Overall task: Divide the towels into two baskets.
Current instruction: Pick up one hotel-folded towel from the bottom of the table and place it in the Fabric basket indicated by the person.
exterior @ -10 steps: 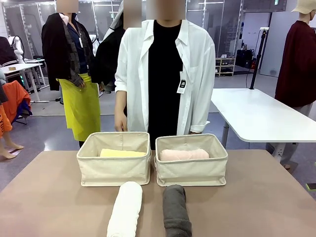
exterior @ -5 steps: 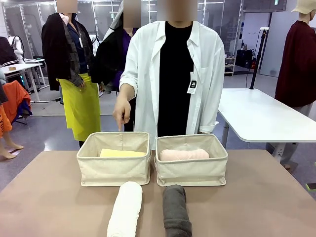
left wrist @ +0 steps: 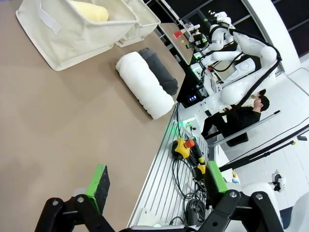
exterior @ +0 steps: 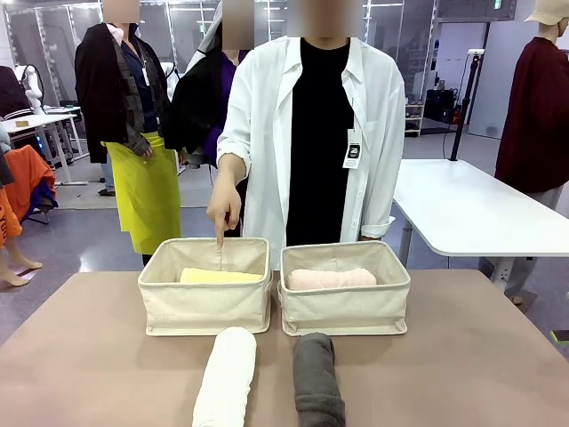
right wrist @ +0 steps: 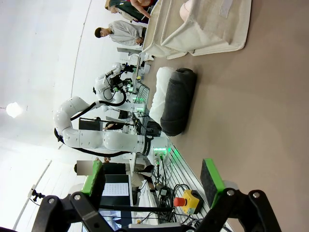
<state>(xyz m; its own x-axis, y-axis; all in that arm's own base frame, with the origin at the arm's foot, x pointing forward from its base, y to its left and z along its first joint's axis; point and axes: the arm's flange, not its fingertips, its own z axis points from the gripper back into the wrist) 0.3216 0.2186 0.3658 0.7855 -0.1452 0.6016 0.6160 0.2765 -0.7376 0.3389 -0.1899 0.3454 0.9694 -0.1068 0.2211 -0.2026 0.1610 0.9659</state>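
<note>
Two beige baskets stand side by side on the brown counter (exterior: 462, 356), nearly touching. In the left basket (exterior: 204, 307) lies the yellow towel (exterior: 218, 277), and in the right basket (exterior: 345, 310) the pink towel (exterior: 332, 278). Only the top of each shows above the front wall. Just before the baskets, the white towel (exterior: 227, 374) and the grey towel (exterior: 316, 378) lie side by side on the counter, their near ends cut off by the bottom edge of the front view. The person's hand (exterior: 224, 209) hangs over the far wall of the left basket with one finger pointing down into it.

In the left wrist view the left pincer (left wrist: 157, 182) is spread wide with nothing between its green pads. The grey towel there is partly hidden behind the white one. In the right wrist view the right pincer (right wrist: 152, 178) is likewise spread and holds nothing. There the grey towel covers part of the white one, and the right basket is cut off at the top edge.
</note>
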